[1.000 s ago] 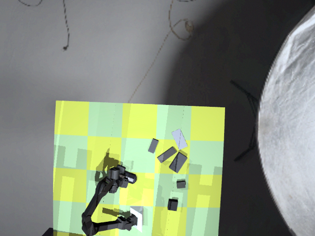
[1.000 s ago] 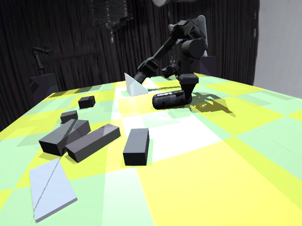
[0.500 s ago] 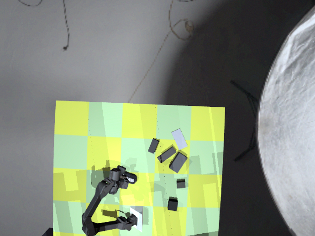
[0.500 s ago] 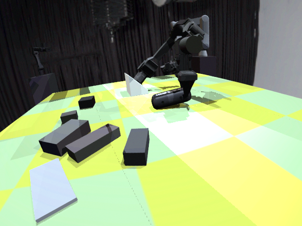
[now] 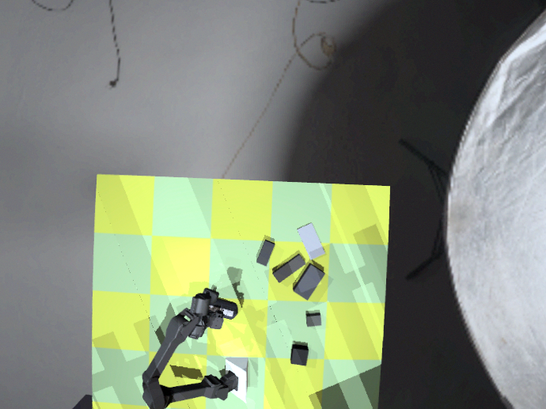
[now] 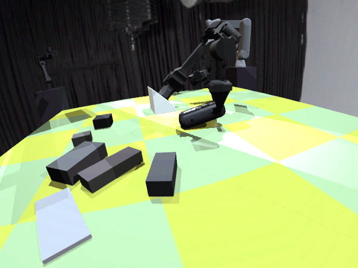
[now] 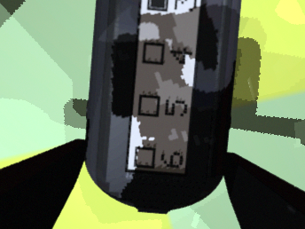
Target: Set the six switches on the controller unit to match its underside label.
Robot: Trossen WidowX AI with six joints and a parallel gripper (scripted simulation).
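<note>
We find the controller unit lifted at one end above the checkered bench, held by the gripper, whose jaws stand wide and are clamped on the unit's body. In the exterior view the unit tilts: its rounded free end dips toward the bench on the side of the dark blocks, while the gripped end sits higher. We cannot tell whether the low end touches the surface.

In the wrist view the unit is turned underside up, and we read its label. Square 3 is filled; squares 4, 5 and 6 are empty. Squares 1 and 2 lie beyond the top edge. Mottled shadow crosses the label but leaves the outlines legible. The dark fingers flank the unit's rounded end on both sides.

Behind the unit, toward the arm's base, a white wedge stands on the bench, near but apart from it. In front of the unit, well apart, lie three long dark blocks close together, two of them touching. Two small dark cubes sit beside that group, and a pale flat plate lies farthest from the unit.

From the top view the unit shows only partly under the wrist.
</note>
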